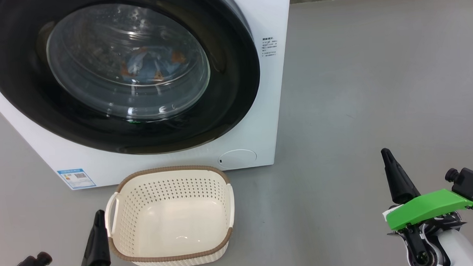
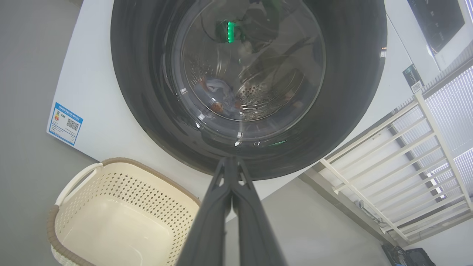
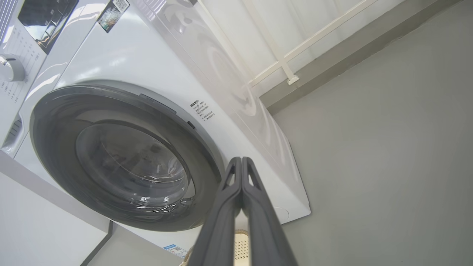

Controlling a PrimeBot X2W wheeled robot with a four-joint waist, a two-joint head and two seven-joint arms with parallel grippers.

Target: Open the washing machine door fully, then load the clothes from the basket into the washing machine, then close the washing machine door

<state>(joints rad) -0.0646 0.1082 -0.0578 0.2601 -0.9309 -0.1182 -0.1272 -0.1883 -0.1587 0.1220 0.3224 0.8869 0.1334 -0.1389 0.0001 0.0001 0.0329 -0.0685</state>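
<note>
The white washing machine [image 1: 267, 13] fills the upper left of the head view, and its round black-rimmed door [image 1: 227, 94] sits flush against the front. Through the glass, light-blue clothes [image 1: 147, 65] with orange patches lie in the steel drum; the left wrist view shows the clothes [image 2: 218, 96] too. On the floor in front stands the cream basket [image 1: 171, 233] with nothing in it. My left gripper [image 1: 99, 216] is shut beside the basket's left handle, holding nothing. My right gripper [image 1: 386, 153] is shut over bare floor at the right, well clear of the machine.
Grey floor [image 1: 376, 84] stretches to the right of the machine. A white rail frame [image 2: 399, 155] stands against the wall beside the washer. A blue label sticker [image 1: 76, 178] marks the machine's lower left front.
</note>
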